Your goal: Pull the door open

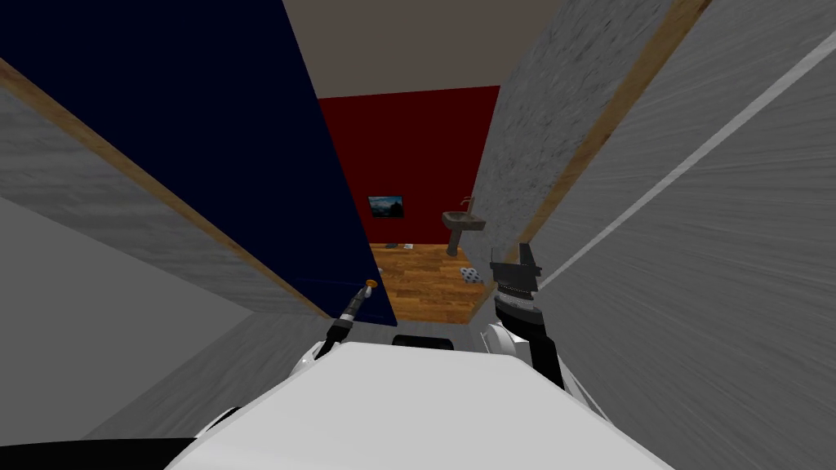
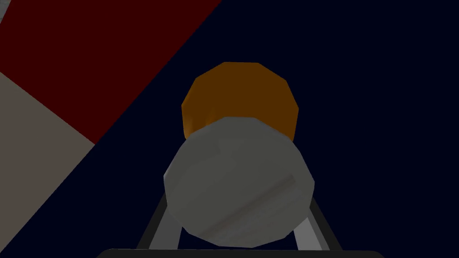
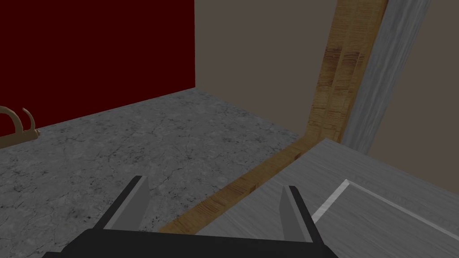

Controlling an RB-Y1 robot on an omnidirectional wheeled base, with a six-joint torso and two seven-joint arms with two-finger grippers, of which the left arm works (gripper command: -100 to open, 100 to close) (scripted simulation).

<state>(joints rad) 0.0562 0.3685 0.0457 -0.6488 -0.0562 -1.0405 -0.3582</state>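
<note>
The dark navy door (image 1: pixel 204 122) stands ajar at my left, and a red-walled room shows past its edge. Its round grey knob (image 2: pixel 237 179) sits on an orange collar (image 2: pixel 240 94) against the navy door face (image 2: pixel 367 89). My left gripper (image 2: pixel 237 210) is shut on the knob, one thin finger (image 2: pixel 158 228) pressing each side. In the head view the left gripper (image 1: pixel 365 290) reaches the orange spot of the knob (image 1: pixel 371 283) at the door's free edge. My right gripper (image 1: pixel 516 263) hangs by the right jamb, open and holding nothing (image 3: pixel 215 201).
A wooden door frame (image 1: pixel 571 171) runs along grey walls on both sides. Beyond the gap lie a wood floor (image 1: pixel 424 281), a pedestal sink (image 1: pixel 463 222), a small picture (image 1: pixel 385 206) on the red wall, and a small patterned object (image 1: pixel 469 274) on the floor.
</note>
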